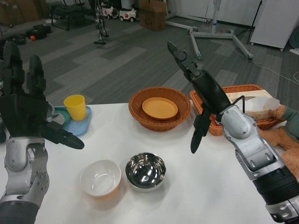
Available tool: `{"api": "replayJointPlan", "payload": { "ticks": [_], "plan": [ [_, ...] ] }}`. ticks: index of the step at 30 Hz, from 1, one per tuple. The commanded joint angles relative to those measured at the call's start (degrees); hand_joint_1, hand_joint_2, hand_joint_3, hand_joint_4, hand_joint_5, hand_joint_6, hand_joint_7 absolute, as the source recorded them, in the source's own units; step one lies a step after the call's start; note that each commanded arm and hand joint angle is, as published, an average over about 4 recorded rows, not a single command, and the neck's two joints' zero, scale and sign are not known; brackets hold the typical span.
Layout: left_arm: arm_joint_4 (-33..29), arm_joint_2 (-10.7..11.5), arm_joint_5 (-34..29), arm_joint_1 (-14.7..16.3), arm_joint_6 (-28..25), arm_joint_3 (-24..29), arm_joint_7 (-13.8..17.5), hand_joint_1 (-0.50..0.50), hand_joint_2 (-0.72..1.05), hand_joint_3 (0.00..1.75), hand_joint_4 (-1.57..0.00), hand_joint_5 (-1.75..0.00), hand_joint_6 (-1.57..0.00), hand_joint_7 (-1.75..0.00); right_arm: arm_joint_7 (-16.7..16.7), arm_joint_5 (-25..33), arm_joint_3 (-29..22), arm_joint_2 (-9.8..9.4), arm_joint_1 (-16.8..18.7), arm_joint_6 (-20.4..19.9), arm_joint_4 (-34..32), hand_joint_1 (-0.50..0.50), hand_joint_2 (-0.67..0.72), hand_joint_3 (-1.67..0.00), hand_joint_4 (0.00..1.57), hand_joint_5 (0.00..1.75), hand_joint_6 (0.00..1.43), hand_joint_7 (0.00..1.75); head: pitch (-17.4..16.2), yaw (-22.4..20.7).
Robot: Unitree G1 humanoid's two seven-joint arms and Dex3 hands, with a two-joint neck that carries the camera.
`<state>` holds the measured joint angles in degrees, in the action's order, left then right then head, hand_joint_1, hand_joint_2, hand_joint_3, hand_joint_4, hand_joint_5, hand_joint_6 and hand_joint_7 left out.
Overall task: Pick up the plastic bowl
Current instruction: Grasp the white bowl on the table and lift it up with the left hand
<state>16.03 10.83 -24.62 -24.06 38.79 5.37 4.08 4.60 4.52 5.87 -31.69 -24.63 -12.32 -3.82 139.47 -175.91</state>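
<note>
Head view shows the bowl [100,177] untouched on the table [187,186], just left of the steel bowl, both hands, left [25,109] and right [201,93], raised with fingers spread, empty; reaching down likely comes next.

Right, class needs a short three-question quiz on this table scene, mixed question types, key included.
1. True or false: the white plastic bowl touches the shiny round steel bowl.
2. What lies inside the round brown wicker basket?
3. Which robot hand is nearer the yellow plastic cup: A) left robot hand, B) right robot hand?

Key: 1 false. 2 a round orange plate. 3 A.
</note>
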Motion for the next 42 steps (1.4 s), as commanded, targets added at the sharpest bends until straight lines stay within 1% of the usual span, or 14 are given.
{"api": "replayJointPlan", "payload": {
  "ticks": [1, 3, 6, 9, 12, 15, 21, 25, 27, 30, 33, 36, 39, 42],
  "plan": [
    [4.39, 0.27, -1.64, 2.04, -0.21, 0.05, 2.75, -0.50, -0.72, 0.00, 0.00, 0.00, 0.00, 0.00, 0.21, 0.47, 0.62, 0.03, 0.20, 0.02, 1.42, -0.46, 0.72, 0.00, 0.00, 0.00, 0.00, 0.00, -2.04, -0.73],
    [5.20, 0.49, -1.42, 3.69, -1.79, -0.17, 4.31, -0.50, -0.72, 0.00, 0.00, 0.00, 0.00, 0.00, 0.23, 1.09, 0.46, 0.49, 0.37, -0.14, 2.41, -0.46, 0.72, 0.00, 0.00, 0.00, 0.00, 0.00, -4.18, -1.65],
    [3.48, 1.08, 0.49, 5.89, -6.86, -0.25, 7.41, -0.50, -0.70, 0.00, 0.00, 0.00, 0.00, 0.00, 0.23, 2.45, 0.37, 1.26, 0.48, -0.58, 4.43, -0.46, 0.72, 0.00, 0.00, 0.00, 0.00, 0.00, -7.47, -3.71],
    [-4.38, 2.31, 8.27, 8.30, -19.39, 2.27, 12.93, -0.50, -0.64, 0.00, 0.00, 0.00, 0.00, 0.00, 0.23, 3.39, 0.37, 2.33, 0.55, -1.74, 7.77, -0.46, 0.72, 0.00, 0.00, 0.00, 0.00, 0.00, -9.48, -4.87],
    [-12.05, 3.15, 17.63, 9.58, -29.87, 5.06, 16.86, -0.50, -0.64, 0.00, 0.00, 0.00, 0.00, 0.00, 0.23, 3.83, 0.46, 2.68, 0.53, -2.38, 10.19, -0.46, 0.72, 0.00, 0.00, 0.00, 0.00, 0.00, -10.64, -5.63],
    [-17.79, 3.90, 24.93, 9.86, -38.13, 5.79, 20.93, -0.50, -0.64, 0.00, 0.00, 0.00, 0.00, 0.00, 0.23, 4.67, 0.68, 2.99, 0.46, -2.66, 12.39, -0.46, 0.72, 0.00, 0.00, 0.00, 0.00, 0.00, -11.43, -6.18],
    [-24.16, 8.51, 29.58, 8.24, -48.72, 2.01, 25.14, -0.50, -0.64, 0.00, 0.00, 0.00, 0.00, 0.00, 0.23, 4.93, 1.17, 3.70, -0.42, -3.59, 15.29, -0.46, 0.72, 0.00, 0.00, 0.00, 0.00, 0.00, -12.07, -6.91],
    [-27.32, 12.16, 34.55, 5.51, -53.25, -1.59, 27.43, -0.50, -0.64, 0.00, 0.00, 0.00, 0.00, 0.00, 0.23, 4.93, 1.34, 3.83, -1.08, -3.81, 16.39, -0.46, 0.72, 0.00, 0.00, 0.00, 0.00, 0.00, -12.36, -7.22],
    [-28.53, 14.68, 39.74, 3.27, -56.06, -5.81, 29.69, -0.50, -0.64, 0.00, 0.00, 0.00, 0.00, 0.00, 0.23, 4.91, 1.34, 3.85, -1.32, -3.85, 16.76, -0.46, 0.72, 0.00, 0.00, 0.00, 0.00, 0.00, -12.41, -7.31],
    [-29.04, 17.34, 46.37, 0.39, -58.76, -11.79, 32.75, -0.50, -0.64, 0.00, 0.00, 0.00, 0.00, 0.00, 0.23, 4.89, 1.34, 3.96, -1.50, -3.87, 17.13, -0.46, 0.72, 0.00, 0.00, 0.00, 0.00, 0.00, -12.40, -7.36],
    [-28.99, 17.91, 56.28, -1.69, -59.42, -15.99, 35.21, -0.50, -0.70, 0.00, 0.00, 0.00, 0.00, 0.00, 0.23, 4.91, 1.32, 4.20, -1.56, -4.16, 17.46, -0.46, 0.72, 0.00, 0.00, 0.00, 0.00, 0.00, -12.20, -7.30],
    [-28.49, 17.15, 64.02, -2.13, -59.03, -18.51, 35.87, -0.50, -0.72, 0.00, 0.00, 0.00, 0.00, 0.00, 0.23, 4.97, 1.19, 4.40, -1.54, -4.33, 17.53, -0.46, 0.72, 0.00, 0.00, 0.00, 0.00, 0.00, -12.27, -7.25],
    [-26.97, 16.11, 69.27, -2.27, -57.95, -20.84, 35.91, -0.50, -0.66, 0.00, 0.00, 0.00, 0.00, 0.00, 0.23, 5.11, 1.08, 4.44, -1.47, -4.51, 17.70, -0.46, 0.72, 0.00, 0.00, 0.00, 0.00, 0.00, -12.42, -7.94],
    [-25.54, 16.07, 72.12, -2.73, -57.75, -23.92, 35.89, -0.50, -0.64, 0.00, 0.00, 0.00, 0.00, 0.00, 0.23, 5.85, 1.21, 4.44, -1.47, -5.26, 18.54, -0.46, 0.72, 0.00, 0.00, 0.00, 0.00, 0.00, -12.37, -8.03]
  ]
}}
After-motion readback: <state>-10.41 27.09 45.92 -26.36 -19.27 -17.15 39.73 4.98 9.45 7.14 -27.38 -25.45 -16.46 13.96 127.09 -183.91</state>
